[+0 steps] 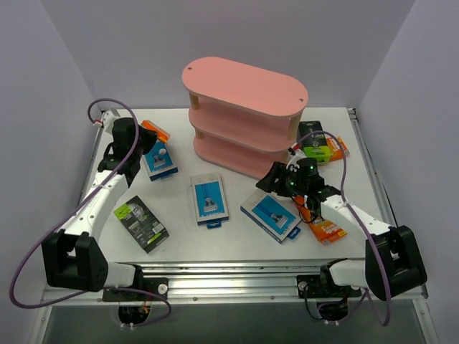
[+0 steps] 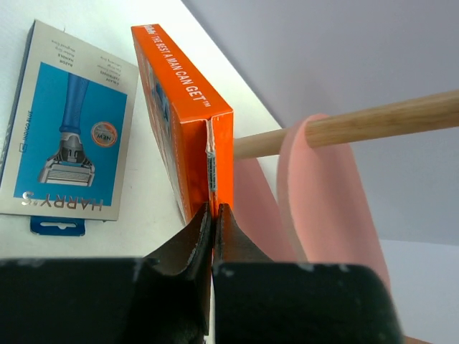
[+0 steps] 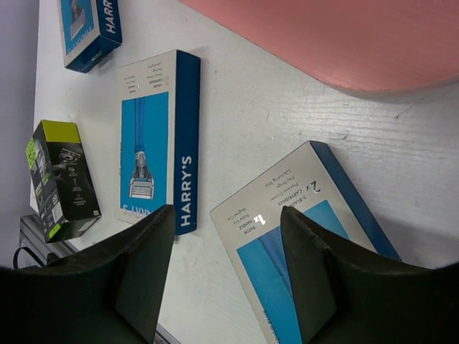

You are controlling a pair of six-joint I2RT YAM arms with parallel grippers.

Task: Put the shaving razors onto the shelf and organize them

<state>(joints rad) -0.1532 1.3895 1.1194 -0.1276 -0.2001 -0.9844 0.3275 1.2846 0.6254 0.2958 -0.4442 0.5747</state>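
Orange razor pack [image 2: 179,100]: smooth printed cardboard with a slight sheen; its end seam showed a raw paper edge. Blue-and-white razor pack [image 3: 159,140]: smooth printed card. Shelf [image 2: 323,193]: boards were matt pink, post [image 2: 380,118] pale wood with visible grain. Desk [image 3: 287,122]: white, scuffed. Right end effector [image 3: 228,215]: fingers [image 3: 143,279] looked matt black plastic.

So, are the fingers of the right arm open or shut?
Open. The right fingers stand apart with nothing held between them; only the table and a blue pack show in the gap.
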